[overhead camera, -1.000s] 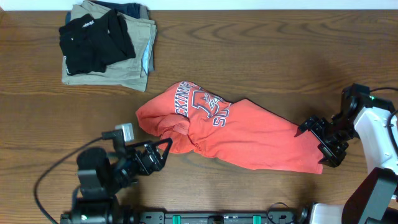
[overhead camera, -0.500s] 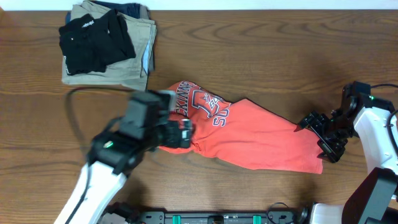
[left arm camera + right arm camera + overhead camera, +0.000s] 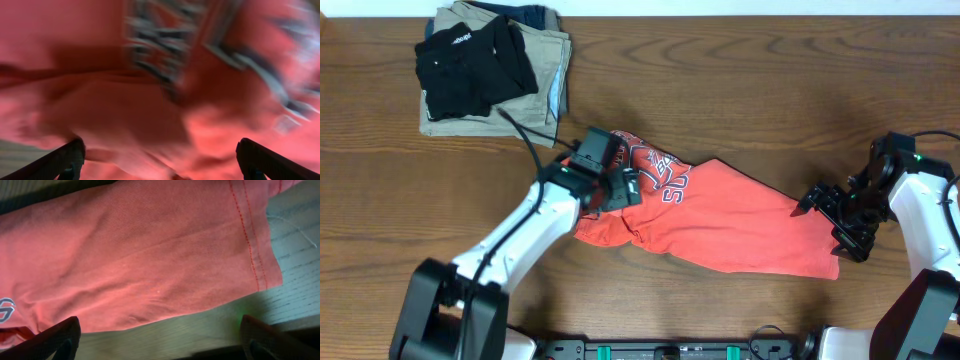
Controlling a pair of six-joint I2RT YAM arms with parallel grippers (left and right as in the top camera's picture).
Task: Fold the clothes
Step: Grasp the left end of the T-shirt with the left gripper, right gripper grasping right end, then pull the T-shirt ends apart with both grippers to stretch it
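At the centre of the table [image 3: 740, 90] you find the coral-red T-shirt [image 3: 730, 225], crumpled and stretching from 10 o'clock to 4 o'clock. The left gripper [image 3: 618, 188] hangs over its lettering, jaws spread wide, holding nothing. The right gripper [image 3: 832, 222] sits at the 3 o'clock hem, jaws likewise apart.

Matt cloth on grained wood.
The T-shirt [image 3: 740, 225] is soft, matt, wrinkled cloth with a stitched hem; the tabletop [image 3: 740, 90] is brown grained wood, faintly glossy.
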